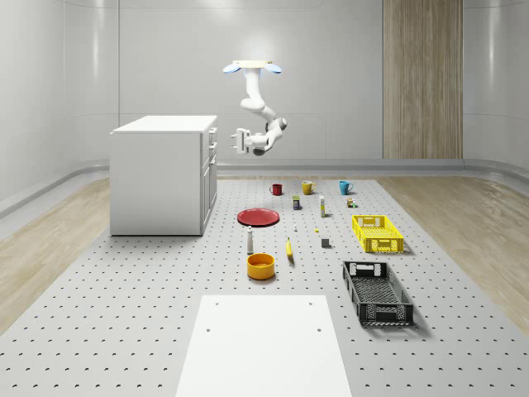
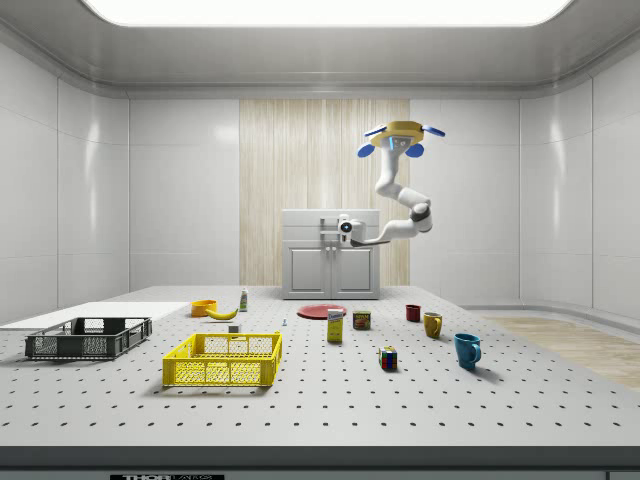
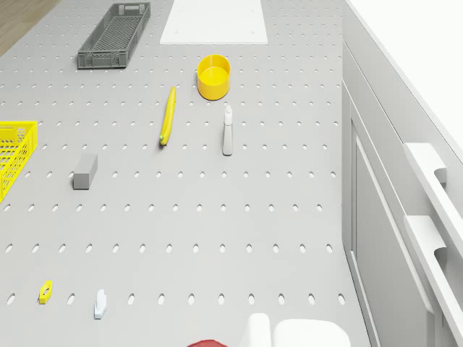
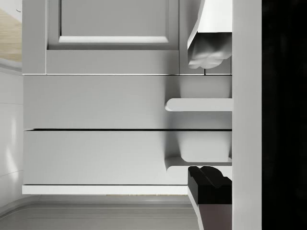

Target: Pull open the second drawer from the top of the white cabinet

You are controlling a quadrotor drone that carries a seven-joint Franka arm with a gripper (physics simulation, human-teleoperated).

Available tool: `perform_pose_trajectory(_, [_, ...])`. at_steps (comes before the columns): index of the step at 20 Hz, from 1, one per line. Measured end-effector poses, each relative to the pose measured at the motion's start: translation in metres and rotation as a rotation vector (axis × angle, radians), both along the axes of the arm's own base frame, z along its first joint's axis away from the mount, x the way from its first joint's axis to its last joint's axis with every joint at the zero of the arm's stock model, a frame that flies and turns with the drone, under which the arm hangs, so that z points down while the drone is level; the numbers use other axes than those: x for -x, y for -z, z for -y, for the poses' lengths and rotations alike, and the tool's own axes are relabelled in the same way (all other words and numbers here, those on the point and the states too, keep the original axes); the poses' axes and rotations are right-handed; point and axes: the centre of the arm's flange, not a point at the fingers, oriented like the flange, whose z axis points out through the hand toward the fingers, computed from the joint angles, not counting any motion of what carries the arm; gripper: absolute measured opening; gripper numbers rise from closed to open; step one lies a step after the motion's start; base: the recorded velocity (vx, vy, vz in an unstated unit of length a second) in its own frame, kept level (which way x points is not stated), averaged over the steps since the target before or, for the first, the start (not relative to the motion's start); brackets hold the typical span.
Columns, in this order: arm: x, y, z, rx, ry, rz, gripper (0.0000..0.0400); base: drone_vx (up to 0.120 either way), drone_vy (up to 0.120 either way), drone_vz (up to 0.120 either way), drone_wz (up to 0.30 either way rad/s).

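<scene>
The white cabinet [image 1: 161,174] stands on the perforated table at the whole-scene view's left, its drawers facing right. The drone [image 1: 252,68] hovers higher than the cabinet top, just to its right. Its arm bends down and back toward the drawer fronts. My gripper [image 1: 239,141] is open, level with the upper drawers and a short gap from their handles [image 1: 213,145]. In the wrist view the second drawer [image 4: 96,101] and its handle [image 4: 199,104] lie between the white finger [image 4: 208,45] and the black finger [image 4: 208,187]. The top drawer's handle [image 4: 199,160] is beside it. Both drawers sit flush.
On the table to the cabinet's right lie a red plate [image 1: 258,217], three mugs [image 1: 307,188], a yellow crate [image 1: 378,233], a black crate [image 1: 377,292], a yellow bowl [image 1: 260,265], a banana [image 1: 289,249] and a small bottle [image 1: 250,241]. A white board [image 1: 263,343] lies in front.
</scene>
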Motion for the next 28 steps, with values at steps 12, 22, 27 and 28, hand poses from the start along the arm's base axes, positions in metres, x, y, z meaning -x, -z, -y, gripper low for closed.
perform_pose_trajectory(12, [-0.004, -0.016, -0.024, 0.000, 0.000, 0.000, 0.0300, 0.000, 0.000, 0.000, 0.000])
perform_pose_trajectory(22, [-0.038, -0.017, -0.035, -0.001, 0.000, 0.000, 0.0300, 0.000, 0.000, 0.000, 0.000])
perform_pose_trajectory(27, [-0.045, -0.018, -0.048, -0.001, 0.000, 0.000, 0.0300, 0.000, 0.000, 0.000, 0.000])
perform_pose_trajectory(28, [-0.046, -0.018, -0.052, -0.001, 0.000, 0.000, 0.0300, 0.000, 0.000, 0.000, 0.000])
